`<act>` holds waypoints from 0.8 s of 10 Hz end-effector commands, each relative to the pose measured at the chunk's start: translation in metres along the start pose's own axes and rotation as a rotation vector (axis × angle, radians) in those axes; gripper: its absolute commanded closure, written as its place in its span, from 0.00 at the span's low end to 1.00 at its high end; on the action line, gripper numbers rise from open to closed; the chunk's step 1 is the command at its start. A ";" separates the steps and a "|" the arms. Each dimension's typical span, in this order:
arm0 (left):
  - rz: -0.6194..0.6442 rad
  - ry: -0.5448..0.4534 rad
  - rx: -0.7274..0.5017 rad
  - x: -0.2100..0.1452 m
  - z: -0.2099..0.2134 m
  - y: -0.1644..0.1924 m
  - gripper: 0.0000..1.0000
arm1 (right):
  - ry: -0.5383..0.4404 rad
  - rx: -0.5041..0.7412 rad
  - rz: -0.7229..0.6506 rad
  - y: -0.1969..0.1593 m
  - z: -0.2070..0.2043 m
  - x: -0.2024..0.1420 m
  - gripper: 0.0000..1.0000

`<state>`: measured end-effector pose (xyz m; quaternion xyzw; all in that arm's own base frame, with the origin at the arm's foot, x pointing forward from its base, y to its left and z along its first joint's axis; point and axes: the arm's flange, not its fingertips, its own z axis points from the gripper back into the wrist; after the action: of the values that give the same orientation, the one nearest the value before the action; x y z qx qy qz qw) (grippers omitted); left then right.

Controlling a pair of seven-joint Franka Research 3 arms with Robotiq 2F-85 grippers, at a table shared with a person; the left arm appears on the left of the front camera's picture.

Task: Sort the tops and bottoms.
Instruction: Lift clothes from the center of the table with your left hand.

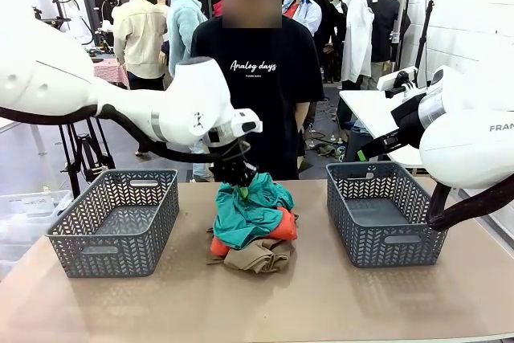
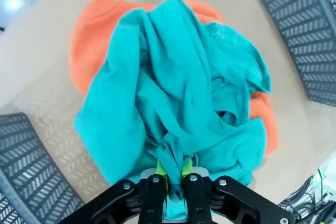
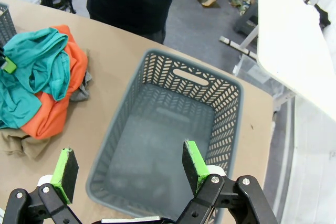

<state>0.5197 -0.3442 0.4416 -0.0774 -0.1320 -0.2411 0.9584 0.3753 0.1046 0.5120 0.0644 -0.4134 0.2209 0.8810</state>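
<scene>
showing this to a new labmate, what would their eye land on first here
The left gripper is shut on a fold of the teal garment, on top of the mid-table pile, above the orange garment and tan garment. The left basket and right basket flank the pile. The right gripper hangs open over the right basket.

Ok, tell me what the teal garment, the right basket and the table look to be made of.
The teal garment: soft matte cloth, likely a knit; it bunches into loose folds. The right basket: dark grey, probably moulded plastic; stiff walls with a regular lattice of cut-outs, slight sheen. The table: smooth tan top, slight sheen; possibly laminate or board, hard to tell.
</scene>
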 end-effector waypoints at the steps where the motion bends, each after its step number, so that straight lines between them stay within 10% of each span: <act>1: -0.021 -0.089 0.071 -0.012 0.055 -0.011 1.00 | 0.000 -0.001 0.000 -0.001 0.000 0.000 0.00; 8: -0.151 -0.477 0.342 -0.033 0.258 -0.053 1.00 | 0.000 -0.001 0.000 -0.001 0.000 0.000 0.00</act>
<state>0.4118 -0.3205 0.6944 0.0353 -0.3881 -0.2776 0.8781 0.3753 0.1042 0.5122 0.0641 -0.4137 0.2205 0.8810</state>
